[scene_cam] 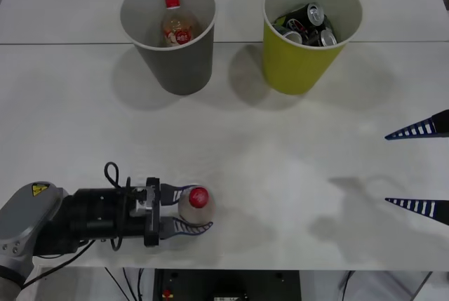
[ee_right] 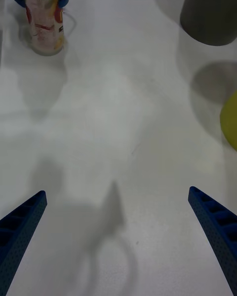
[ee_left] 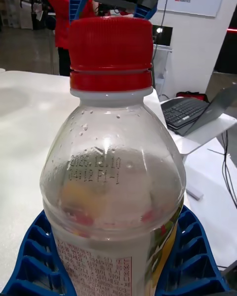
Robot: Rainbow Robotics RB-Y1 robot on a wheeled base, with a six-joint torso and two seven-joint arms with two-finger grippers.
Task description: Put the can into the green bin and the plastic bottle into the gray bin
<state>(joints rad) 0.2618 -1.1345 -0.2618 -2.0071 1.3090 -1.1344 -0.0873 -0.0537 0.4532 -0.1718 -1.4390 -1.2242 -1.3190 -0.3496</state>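
White table (scene_cam: pixel 295 196) before me holds the yellow-green round bin (scene_cam: pixel 298 62) already with cans and the gray round bin (scene_cam: pixel 179 66), while my left gripper (scene_cam: pixel 188 211) clasps the standing clear red-capped plastic bottle (scene_cam: pixel 196 204), not yet binned, and my right gripper (scene_cam: pixel 421 168) waits open.

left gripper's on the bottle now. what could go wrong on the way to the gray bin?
1. The left gripper clamps the plastic bottle around its labelled body, so it might slip or tilt when lifted.
2. The gray bin already holds a stubbier bottle, so the new one may land askew.
3. The green bin stands right beside it; a drifted release could misdrop.
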